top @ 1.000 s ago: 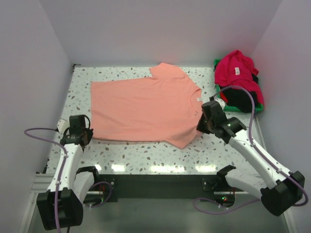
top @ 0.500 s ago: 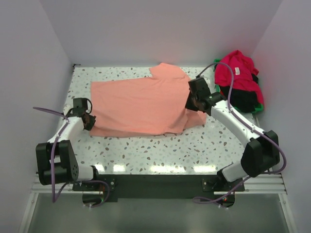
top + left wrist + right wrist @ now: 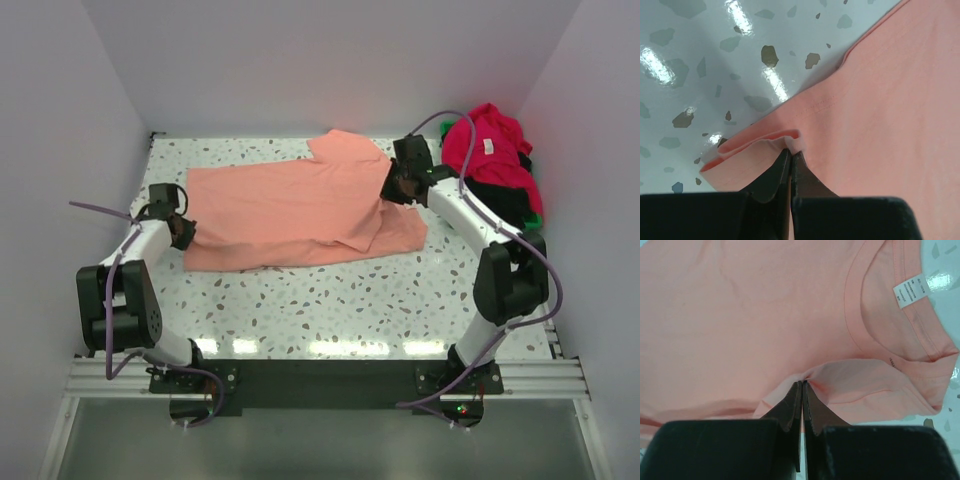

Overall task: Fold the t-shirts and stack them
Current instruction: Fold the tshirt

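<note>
The salmon-pink t-shirt (image 3: 290, 205) lies on the speckled table, its near edge lifted and folded back over itself. My left gripper (image 3: 183, 228) is shut on the shirt's near-left hem corner (image 3: 790, 140). My right gripper (image 3: 392, 187) is shut on a pinch of the shirt's cloth (image 3: 805, 381) below the collar; the white neck tag (image 3: 910, 291) shows above it. The crimson red t-shirt (image 3: 487, 143) with a white label is heaped on the black t-shirt (image 3: 495, 203) in the bin at the back right.
The green plastic bin (image 3: 535, 218) stands at the table's back right, beside my right arm. Walls close the table on the left, back and right. The speckled table top (image 3: 330, 300) shows in front of the pink shirt.
Both grippers have carried the pink shirt's near edge toward the back, folding it over the shirt. The right gripper moved from the near-right sleeve up to beside the collar.
</note>
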